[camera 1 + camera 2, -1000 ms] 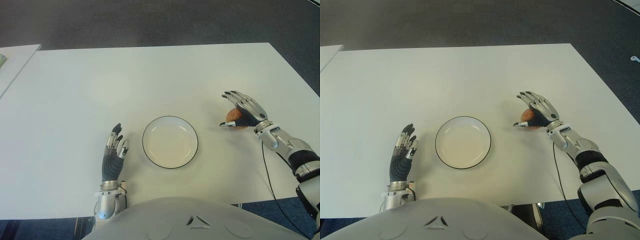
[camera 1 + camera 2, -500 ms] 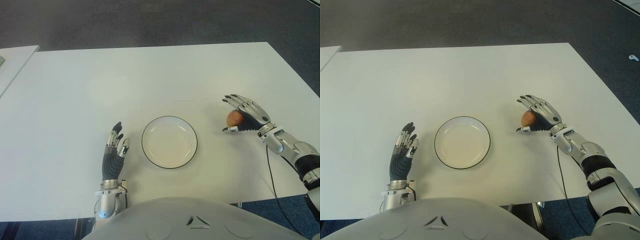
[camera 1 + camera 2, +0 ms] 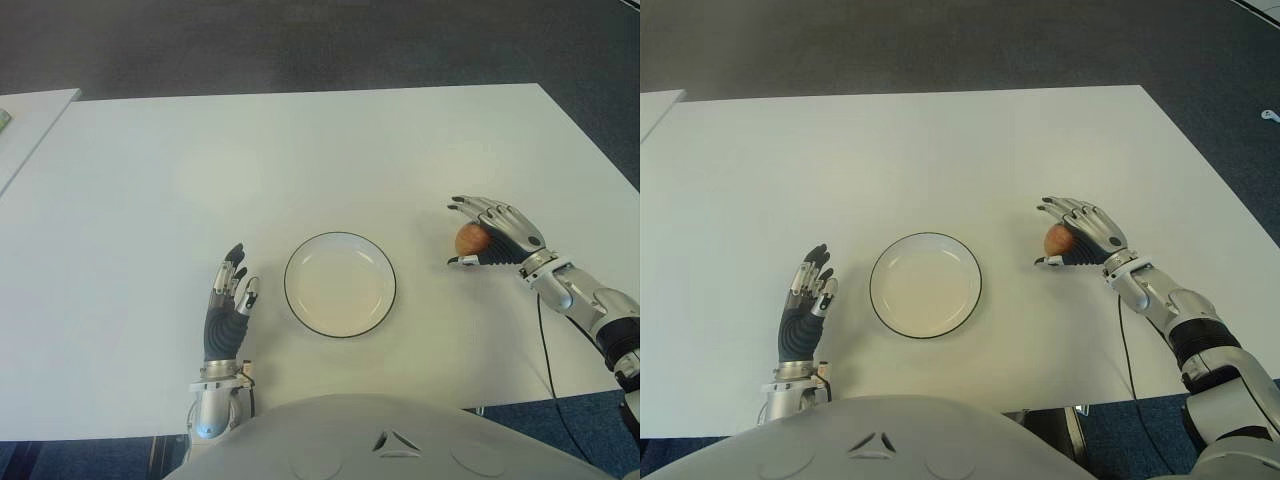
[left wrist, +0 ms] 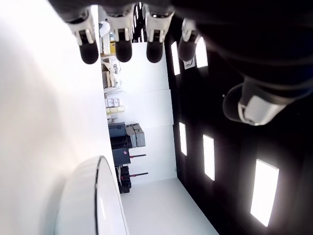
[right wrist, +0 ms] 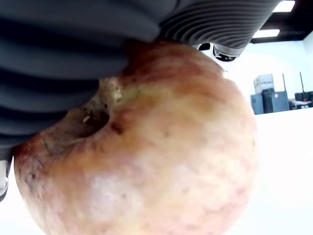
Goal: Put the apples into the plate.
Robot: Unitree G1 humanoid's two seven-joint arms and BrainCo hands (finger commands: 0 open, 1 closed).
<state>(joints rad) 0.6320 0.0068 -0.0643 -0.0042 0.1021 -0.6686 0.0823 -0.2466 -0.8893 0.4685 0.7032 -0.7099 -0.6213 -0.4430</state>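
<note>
Shifted since earlier, right hand (image 3: 492, 236) clasps apple (image 3: 469, 240) beside bare plate (image 3: 340, 284); left hand (image 3: 228, 312) spread.

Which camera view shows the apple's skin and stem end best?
The right wrist view: the apple fills it, its stem hollow visible against the right robot hand. Both eye views show it only small, half covered by the fingers. The left wrist view misses it.
</note>
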